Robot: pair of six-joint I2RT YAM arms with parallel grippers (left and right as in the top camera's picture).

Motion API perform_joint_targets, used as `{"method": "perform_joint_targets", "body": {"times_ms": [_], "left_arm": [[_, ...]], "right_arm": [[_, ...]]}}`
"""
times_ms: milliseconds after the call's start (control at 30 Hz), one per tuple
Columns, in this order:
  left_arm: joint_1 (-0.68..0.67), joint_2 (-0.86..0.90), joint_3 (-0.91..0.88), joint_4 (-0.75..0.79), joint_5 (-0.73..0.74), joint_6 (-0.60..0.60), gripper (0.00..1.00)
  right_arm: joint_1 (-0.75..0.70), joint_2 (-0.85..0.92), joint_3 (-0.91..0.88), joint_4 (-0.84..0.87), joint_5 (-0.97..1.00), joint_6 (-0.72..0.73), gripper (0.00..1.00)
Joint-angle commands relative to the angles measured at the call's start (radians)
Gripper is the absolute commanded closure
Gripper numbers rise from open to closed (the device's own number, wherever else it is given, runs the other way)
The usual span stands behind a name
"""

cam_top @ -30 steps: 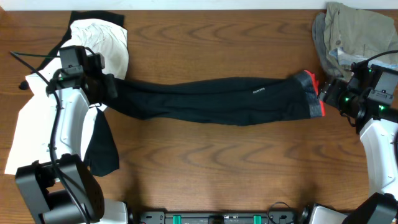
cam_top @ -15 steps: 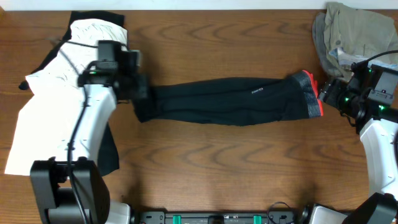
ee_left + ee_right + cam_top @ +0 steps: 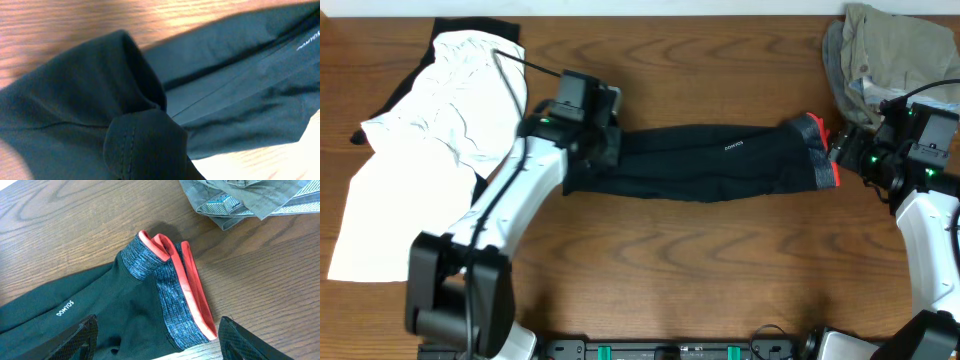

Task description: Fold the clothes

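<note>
Pinching pants (image 3: 720,165) hem, left hand (image 3: 603,150) outstretched

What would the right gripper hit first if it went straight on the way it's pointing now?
Probably the grey, red-edged waistband of the black pants. It lies directly ahead of the right gripper, between its open jaws. How far off it is remains unclear.

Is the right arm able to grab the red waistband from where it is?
Probably yes. The right gripper is open, the waistband lies just ahead of it on the table, and nothing covers it.
</note>
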Motion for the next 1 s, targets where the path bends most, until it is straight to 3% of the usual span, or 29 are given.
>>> {"method": "perform_joint_targets", "body": {"times_ms": [0, 433, 967], "left_arm": [[-0.048, 0.043, 0.020, 0.027, 0.005, -0.055, 0.90], [-0.175, 0.113, 0.020, 0.160, 0.005, -0.110, 0.90], [-0.183, 0.114, 0.020, 0.227, -0.002, -0.130, 0.90]], "right_arm": [[0.010, -0.002, -0.004, 0.002, -0.004, -0.007, 0.25], [0.010, -0.002, -0.005, 0.002, -0.004, -0.008, 0.25], [0.010, 0.007, -0.005, 0.003, -0.004, -0.008, 0.25]]}}
